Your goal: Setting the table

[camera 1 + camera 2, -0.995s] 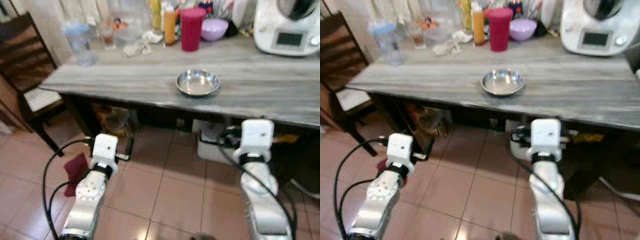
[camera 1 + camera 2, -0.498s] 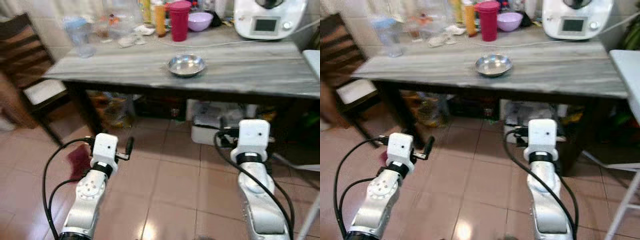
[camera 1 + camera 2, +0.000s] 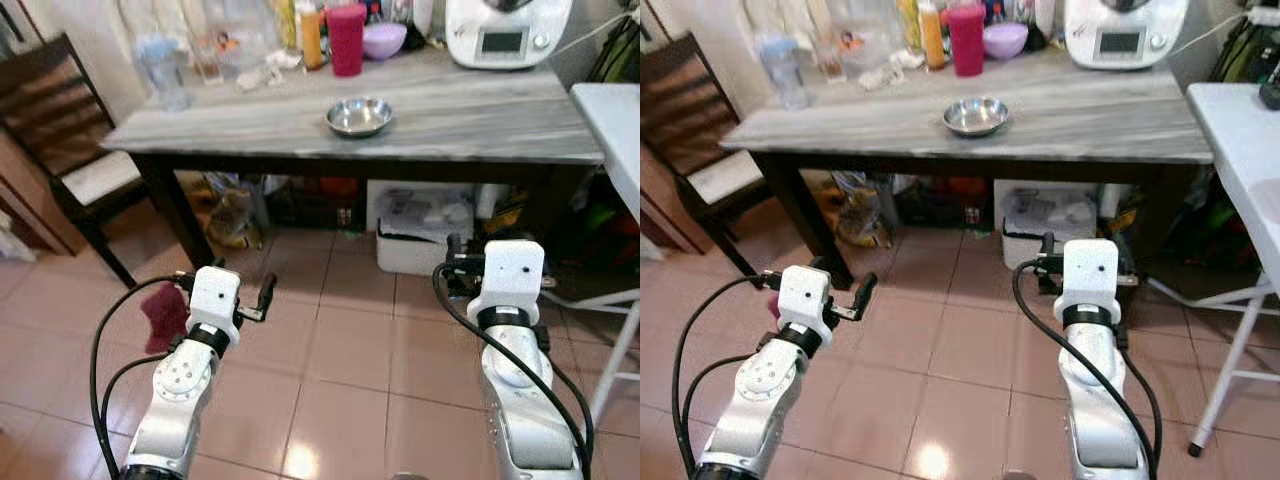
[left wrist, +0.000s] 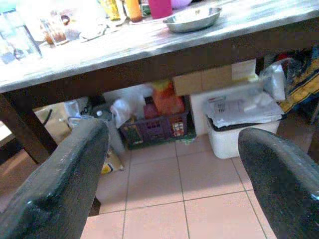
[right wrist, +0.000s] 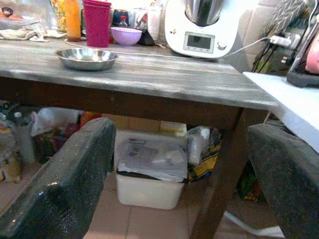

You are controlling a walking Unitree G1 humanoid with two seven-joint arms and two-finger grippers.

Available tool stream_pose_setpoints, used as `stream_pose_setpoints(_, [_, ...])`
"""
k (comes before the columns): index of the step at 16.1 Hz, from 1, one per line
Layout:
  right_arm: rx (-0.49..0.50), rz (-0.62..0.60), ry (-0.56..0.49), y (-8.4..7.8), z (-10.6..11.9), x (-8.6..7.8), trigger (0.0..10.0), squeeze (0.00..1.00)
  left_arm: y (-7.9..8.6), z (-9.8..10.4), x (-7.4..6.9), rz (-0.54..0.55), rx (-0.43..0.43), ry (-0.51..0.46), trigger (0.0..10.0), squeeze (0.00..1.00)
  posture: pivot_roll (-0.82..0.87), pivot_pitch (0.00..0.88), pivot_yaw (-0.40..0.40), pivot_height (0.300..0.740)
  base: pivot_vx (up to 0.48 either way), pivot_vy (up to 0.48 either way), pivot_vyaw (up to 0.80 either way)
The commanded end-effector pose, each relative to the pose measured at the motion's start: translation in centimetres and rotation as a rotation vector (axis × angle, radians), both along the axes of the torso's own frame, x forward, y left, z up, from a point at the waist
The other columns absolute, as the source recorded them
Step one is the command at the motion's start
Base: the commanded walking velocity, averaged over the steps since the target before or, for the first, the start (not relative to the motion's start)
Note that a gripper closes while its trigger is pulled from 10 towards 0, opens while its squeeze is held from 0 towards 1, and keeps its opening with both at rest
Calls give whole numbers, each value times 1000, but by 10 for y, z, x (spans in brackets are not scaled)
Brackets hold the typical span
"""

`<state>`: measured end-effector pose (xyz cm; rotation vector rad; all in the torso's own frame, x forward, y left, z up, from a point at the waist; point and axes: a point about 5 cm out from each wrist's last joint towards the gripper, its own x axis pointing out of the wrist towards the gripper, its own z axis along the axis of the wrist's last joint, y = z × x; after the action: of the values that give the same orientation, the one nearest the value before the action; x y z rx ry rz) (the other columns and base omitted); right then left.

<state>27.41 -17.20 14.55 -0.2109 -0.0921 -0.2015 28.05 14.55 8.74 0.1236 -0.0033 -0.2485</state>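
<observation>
A steel bowl [image 3: 359,115] sits empty near the front edge of the grey wooden table [image 3: 480,125], roughly at its middle, well apart from everything else on the top. Farther back along the far edge stand a red tumbler [image 3: 346,38], a purple bowl [image 3: 384,40], an orange bottle [image 3: 312,38] and a white kitchen machine [image 3: 497,30]; toward the far left are a clear plastic jug [image 3: 165,72] and some crumpled cloths [image 3: 262,72]. A dark wooden chair [image 3: 70,140] stands at the table's left end, and a white folding table [image 3: 612,120] lies off to the right.

Both arms are held at about table-top height over the tiled floor [image 3: 350,350], well short of the table. The left end effector [image 4: 174,164] has its fingers spread wide with nothing between them; the right end effector [image 5: 184,169] is likewise spread and empty. The bowl lies ahead of both, about midway between them, perhaps slightly closer to the right arm's line. Being round, it offers no long axis to align with. Judging from this, the robot would need to close in on the table before either arm could reach.
</observation>
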Motion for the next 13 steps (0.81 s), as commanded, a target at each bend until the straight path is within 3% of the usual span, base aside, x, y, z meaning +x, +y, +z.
stream_pose_setpoints(1, [26,5,19,1,-3,3,10000,0,1,3,2,-4,-4,-4,10000,0,-209,82,117,740,0,-247,0])
stream_pose_setpoints(5, [21,-3,40,-1,-6,1,10000,0,0,2,1,-28,-14,7,10000,0,-212,83,122,740,0,-331,0])
stream_pose_setpoints(8, [-91,18,30,5,-5,3,10000,0,0,2,1,-35,-12,10,10000,0,-213,83,124,740,0,-337,0])
stream_pose_setpoints(10, [-17,28,13,7,-4,4,10000,0,0,2,2,-41,-11,13,10000,0,-213,83,124,740,0,-337,0])
stream_pose_setpoints(11, [-53,16,18,6,-5,5,10000,0,-1,2,2,-49,-10,19,10000,0,-211,78,125,740,0,-334,0])
stream_pose_setpoints(13, [6,59,30,8,-7,4,10000,0,-1,2,1,-52,-11,19,10000,0,-209,75,125,740,0,-337,0])
